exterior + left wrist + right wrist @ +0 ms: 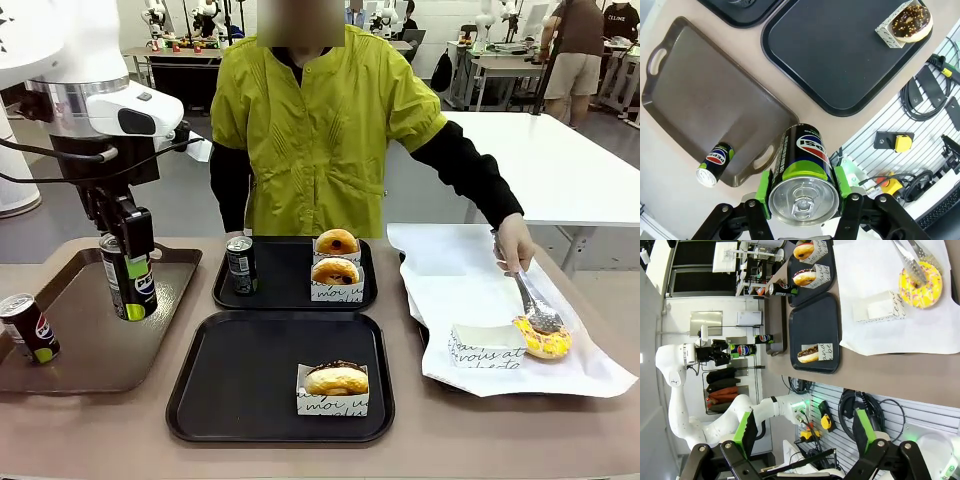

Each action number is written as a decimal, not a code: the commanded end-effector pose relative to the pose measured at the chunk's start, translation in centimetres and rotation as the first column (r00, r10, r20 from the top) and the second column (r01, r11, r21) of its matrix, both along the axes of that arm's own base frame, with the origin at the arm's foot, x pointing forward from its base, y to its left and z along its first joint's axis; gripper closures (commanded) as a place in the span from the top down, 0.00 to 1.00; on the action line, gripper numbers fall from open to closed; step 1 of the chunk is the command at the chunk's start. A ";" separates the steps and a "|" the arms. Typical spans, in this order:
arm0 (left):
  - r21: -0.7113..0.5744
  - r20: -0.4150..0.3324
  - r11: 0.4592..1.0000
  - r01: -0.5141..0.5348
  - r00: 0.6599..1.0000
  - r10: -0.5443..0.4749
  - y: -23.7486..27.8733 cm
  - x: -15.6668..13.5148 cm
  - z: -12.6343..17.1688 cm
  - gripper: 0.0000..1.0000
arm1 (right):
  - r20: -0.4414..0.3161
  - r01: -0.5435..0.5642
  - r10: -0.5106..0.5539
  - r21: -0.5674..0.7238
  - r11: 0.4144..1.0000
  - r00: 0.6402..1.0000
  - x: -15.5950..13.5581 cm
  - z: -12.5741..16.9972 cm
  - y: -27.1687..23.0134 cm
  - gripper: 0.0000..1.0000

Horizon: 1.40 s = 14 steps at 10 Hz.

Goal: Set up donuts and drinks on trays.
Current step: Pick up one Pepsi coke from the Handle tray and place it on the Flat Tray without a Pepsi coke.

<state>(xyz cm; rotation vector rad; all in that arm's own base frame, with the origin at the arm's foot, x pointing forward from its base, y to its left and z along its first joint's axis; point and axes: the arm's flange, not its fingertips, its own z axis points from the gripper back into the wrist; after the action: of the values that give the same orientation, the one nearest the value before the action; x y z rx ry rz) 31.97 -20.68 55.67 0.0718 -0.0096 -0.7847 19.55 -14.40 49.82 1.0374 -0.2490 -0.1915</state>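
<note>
We see the left gripper (pixel 802 187) clamped on a slim dark soda can with a silver top (pixel 807 150). Its green pads (pixel 765 187) press the can's sides just under the rim. The can hangs upright above the near end of the glossy brown handled tray (pixel 700 85), where a second dark can (pixel 715 162) stands. The right gripper (pixel 806 432) is spread wide with nothing between its fingers. On the near matte black rectangular tray (pixel 840 55), one chocolate-iced donut in a white paper box (pixel 911 22) sits well apart from the held can.
</note>
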 end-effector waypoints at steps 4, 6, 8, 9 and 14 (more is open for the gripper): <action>-0.047 0.080 0.999 -0.026 0.996 0.029 -1.2 1.4 -1.3 0.59 | 0.019 -0.007 0.007 0.013 1.000 1.000 0.1 0.1 0.0 1.00; -0.115 0.128 0.992 -0.044 0.990 0.059 -2.4 2.8 -1.7 0.59 | 0.019 -0.007 0.007 0.013 1.000 1.000 0.1 0.1 0.0 1.00; -0.110 0.159 0.994 -0.021 0.986 0.039 -4.2 4.3 -2.7 0.59 | 0.019 -0.007 0.007 0.013 1.000 1.000 0.1 0.1 0.0 1.00; -0.111 0.105 0.994 -0.014 0.994 0.025 -3.9 4.6 -2.8 0.59 | 0.019 -0.007 0.007 0.013 1.000 1.000 0.1 0.1 0.0 1.00; -0.197 0.099 0.975 0.103 0.992 -0.085 9.1 -8.0 6.3 0.59 | 0.019 -0.007 0.007 0.013 1.000 1.000 0.1 0.1 0.0 1.00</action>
<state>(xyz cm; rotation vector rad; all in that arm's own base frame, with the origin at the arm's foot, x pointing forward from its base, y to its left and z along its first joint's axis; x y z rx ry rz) 24.88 -12.51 62.00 -0.0780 -0.1242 -0.8895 19.55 -14.40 49.81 1.0378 -0.2484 -0.1918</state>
